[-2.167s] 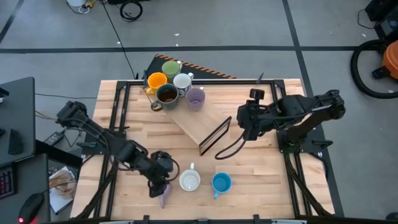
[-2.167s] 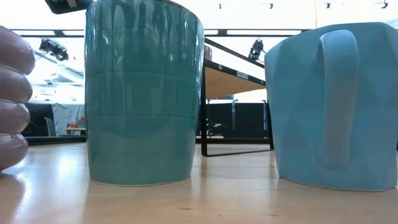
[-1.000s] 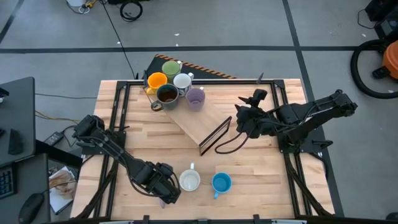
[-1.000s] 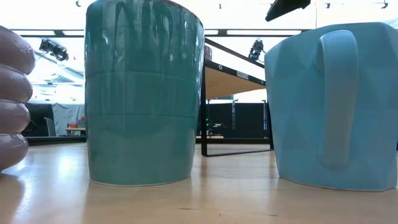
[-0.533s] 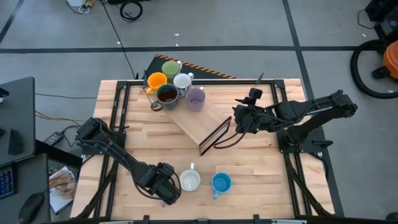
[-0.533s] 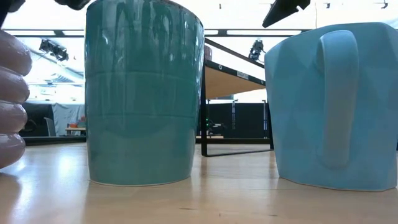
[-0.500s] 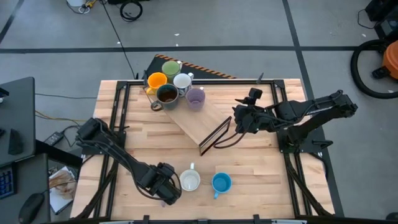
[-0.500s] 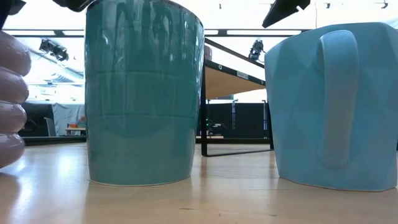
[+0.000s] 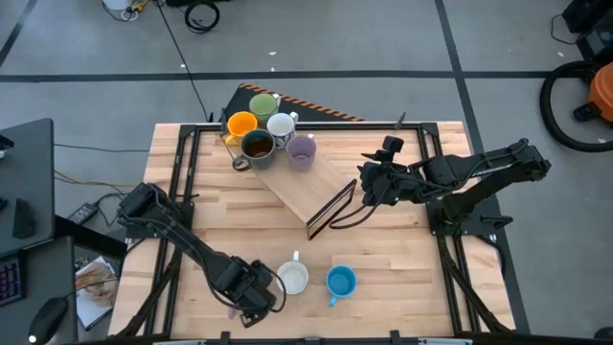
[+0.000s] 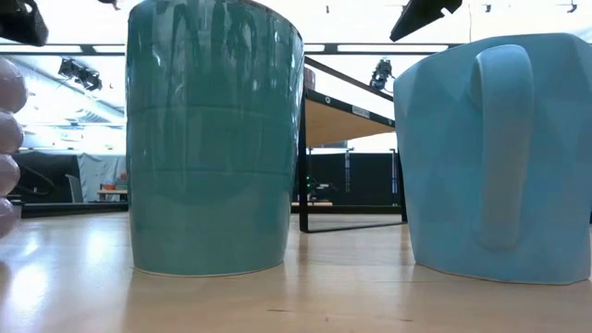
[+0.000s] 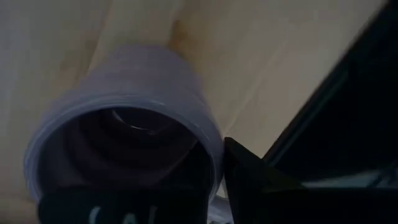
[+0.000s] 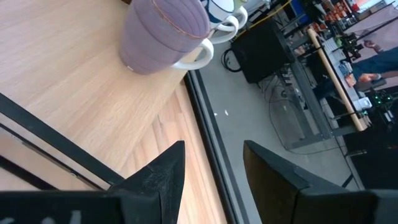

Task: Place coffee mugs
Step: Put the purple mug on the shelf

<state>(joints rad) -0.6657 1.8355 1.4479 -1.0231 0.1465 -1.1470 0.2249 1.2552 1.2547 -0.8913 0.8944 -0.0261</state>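
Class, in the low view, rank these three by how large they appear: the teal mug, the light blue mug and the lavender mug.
1. Teal mug and light blue mug: both fill most of the picture's height; too alike to rank, and both stand near the camera.
2. Lavender mug: only a sliver shows at the edge, so its size is unsure.

Straight down over the whole table (image 9: 383,240); level, very close behind front-row mugs; wrist views tight, sharing lavender mugs.

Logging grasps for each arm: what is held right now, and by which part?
The left gripper holds a lavender mug by its rim, one finger inside. The right gripper is open and holds nothing.
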